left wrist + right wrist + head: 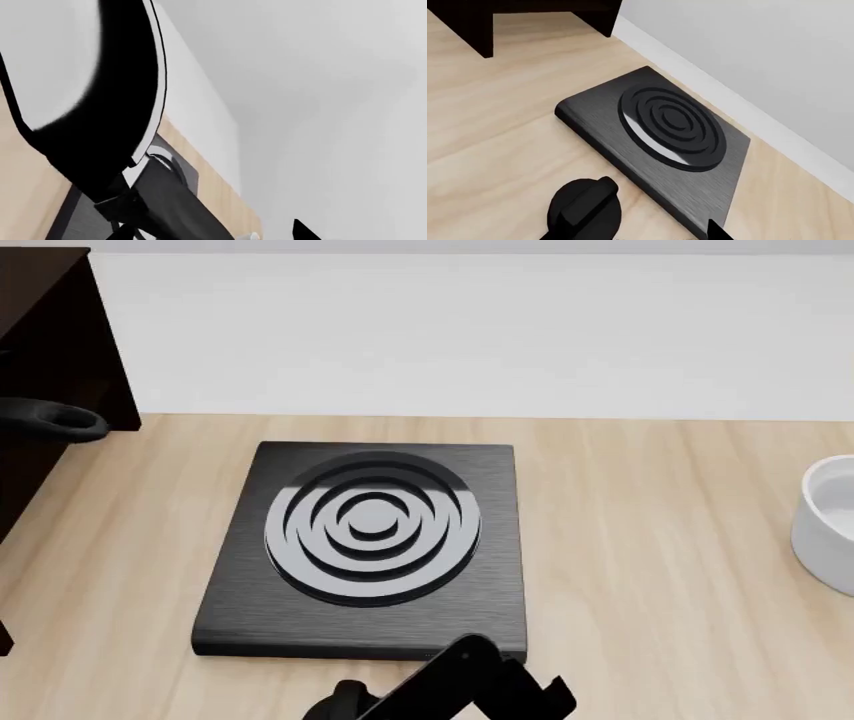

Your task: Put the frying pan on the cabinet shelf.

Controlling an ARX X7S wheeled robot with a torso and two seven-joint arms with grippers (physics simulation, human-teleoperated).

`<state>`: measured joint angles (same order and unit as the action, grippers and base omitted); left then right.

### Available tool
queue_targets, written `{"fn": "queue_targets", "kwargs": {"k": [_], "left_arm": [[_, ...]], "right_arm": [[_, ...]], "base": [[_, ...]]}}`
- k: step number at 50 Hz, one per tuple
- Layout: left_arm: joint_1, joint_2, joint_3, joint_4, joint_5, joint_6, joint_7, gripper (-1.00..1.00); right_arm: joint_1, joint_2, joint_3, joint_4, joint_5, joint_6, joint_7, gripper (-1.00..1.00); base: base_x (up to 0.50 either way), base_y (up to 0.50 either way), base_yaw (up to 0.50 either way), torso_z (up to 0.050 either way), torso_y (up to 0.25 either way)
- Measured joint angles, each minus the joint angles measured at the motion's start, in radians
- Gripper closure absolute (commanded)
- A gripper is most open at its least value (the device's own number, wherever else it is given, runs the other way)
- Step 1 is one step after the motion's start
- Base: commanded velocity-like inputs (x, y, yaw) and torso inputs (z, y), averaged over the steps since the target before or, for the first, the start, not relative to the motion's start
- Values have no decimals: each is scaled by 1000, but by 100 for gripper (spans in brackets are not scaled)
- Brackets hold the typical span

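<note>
Left wrist view: pan (100, 90) fills the frame, rim and handle close to the camera, apparently not held, though the finger state cannot be told. Head view: hob (367, 550) is bare; the pan's looped handle (54, 420) pokes out at the cabinet (60, 330). Judged best: leave the pan on the shelf and draw the left gripper away. Right wrist view: right gripper (587, 210) hangs by the hob; finger state unclear.

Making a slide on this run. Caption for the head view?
Black hob plate centred on the wooden counter, dark cabinet at left with a looped pan handle protruding, white bowl at right.
</note>
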<state>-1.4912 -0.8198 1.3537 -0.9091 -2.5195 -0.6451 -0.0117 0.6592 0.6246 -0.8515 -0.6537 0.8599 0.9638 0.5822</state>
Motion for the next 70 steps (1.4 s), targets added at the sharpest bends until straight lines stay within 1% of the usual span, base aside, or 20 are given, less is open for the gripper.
{"fn": "queue_targets", "kwargs": {"k": [10,23,35,42,45,53,62,70], "left_arm": [[45,-106,-17,154,19,47,46,-100],[115,-261,-46,446,24,146,43,-100],[188,-398,-64,723,36,278,30,-100],[231,-476,-62,882,88,372,13,-100],[245,-505,-59,951,130,408,-9,-100],[278,-550,-41,1099,314,512,-131,-100],[307,-566,-26,1252,594,618,-219,-100],[375,-575,6,1347,785,760,-270,-100]], "right_arm": [[-3,0,5,1,8,-2,4,-100],[-8,4,10,2,15,-8,9,-100],[-18,14,21,-3,21,-21,15,-100],[-27,24,36,-7,29,-33,22,-100],[-32,29,47,-10,35,-41,27,-100],[-58,45,87,-14,58,-81,34,-100],[-108,69,140,-15,85,-152,33,-100],[-165,95,207,-9,141,-228,29,-100]], "base": [[0,0,0,0,0],[0,0,0,0,0],[0,0,0,0,0],[0,0,0,0,0],[0,0,0,0,0],[0,0,0,0,0],[0,0,0,0,0],[0,0,0,0,0]]}}
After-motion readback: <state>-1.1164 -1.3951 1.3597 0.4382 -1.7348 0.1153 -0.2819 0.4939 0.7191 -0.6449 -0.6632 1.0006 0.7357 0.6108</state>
